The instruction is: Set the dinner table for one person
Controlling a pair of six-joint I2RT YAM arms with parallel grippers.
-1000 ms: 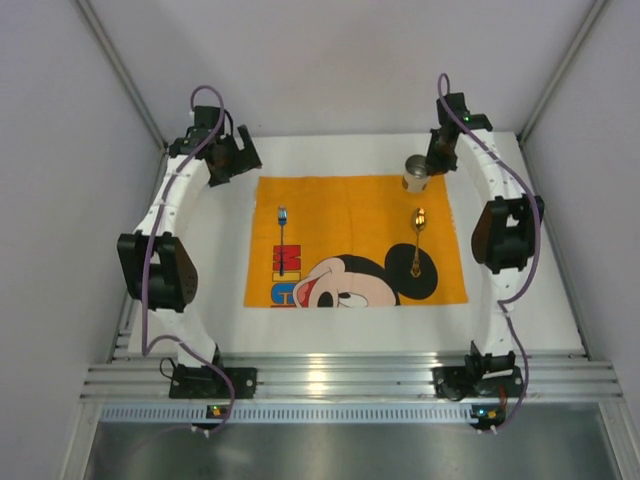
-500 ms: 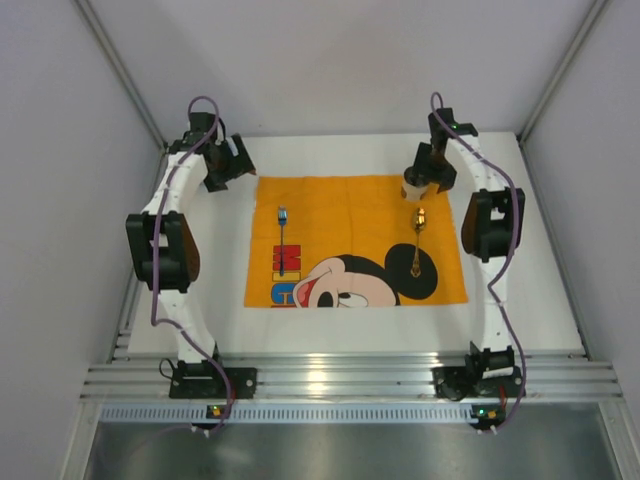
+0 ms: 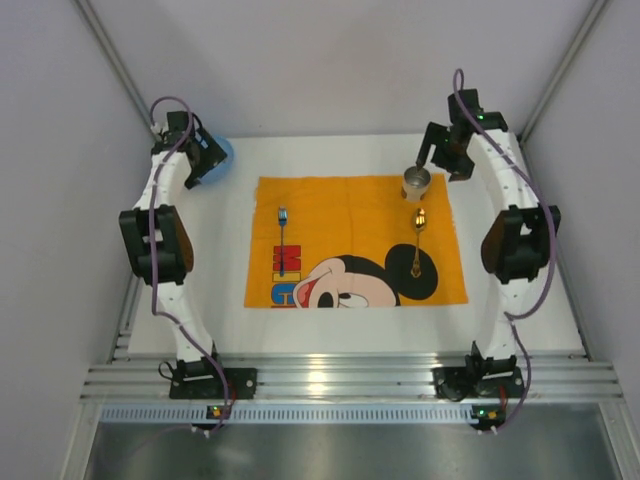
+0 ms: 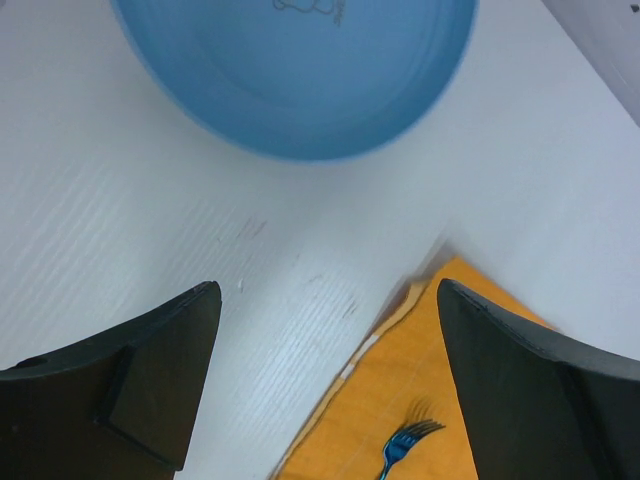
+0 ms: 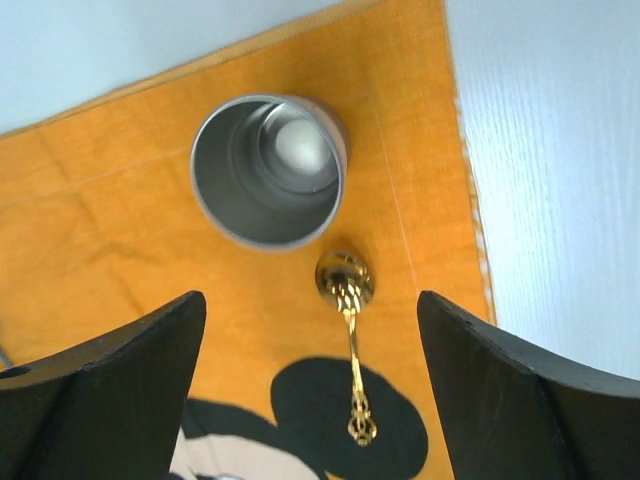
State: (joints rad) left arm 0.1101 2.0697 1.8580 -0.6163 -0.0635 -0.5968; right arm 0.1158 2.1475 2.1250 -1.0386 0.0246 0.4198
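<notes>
My left arm [image 3: 160,240] hides most of the blue plate [image 4: 300,80] from above; my wrist view cuts off its far rim. The desk [image 3: 340,330] lies under everything, long axis left to right (ribbed rail [image 3: 340,380] along its near edge). My left pincer [image 4: 325,290] gapes wide, empty; my right pincer [image 5: 310,300] is spread wide over the upright cup [image 5: 268,170], not touching it.
</notes>
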